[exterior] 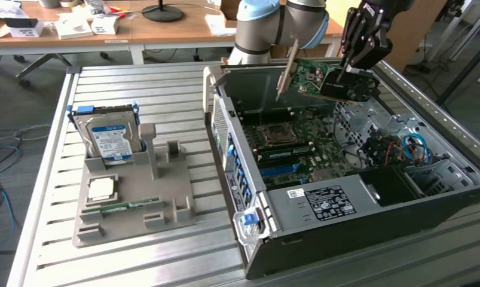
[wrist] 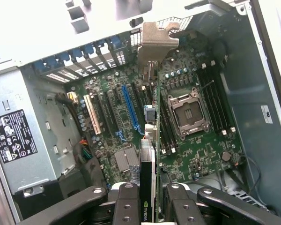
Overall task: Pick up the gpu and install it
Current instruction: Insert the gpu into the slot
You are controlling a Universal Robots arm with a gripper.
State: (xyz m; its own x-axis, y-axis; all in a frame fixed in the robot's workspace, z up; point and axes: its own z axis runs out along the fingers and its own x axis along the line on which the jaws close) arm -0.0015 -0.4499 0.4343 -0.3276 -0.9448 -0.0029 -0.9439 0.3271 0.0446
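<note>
while tool [exterior: 355, 67] clamps gpu [exterior: 323, 82], it hangs above case [exterior: 383, 222].

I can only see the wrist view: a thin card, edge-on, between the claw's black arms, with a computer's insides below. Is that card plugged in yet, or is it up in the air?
Observer: It's in the air. The claw holds the gpu above the open case, not seated.
Operator: Is it level?
Observer: No, it's tilted, with its silver bracket at the end toward the exterior view's left.
Operator: What's outside the case?
Observer: A gray tray sits beside it, on the exterior view's left, with a hard drive standing in it.
</note>
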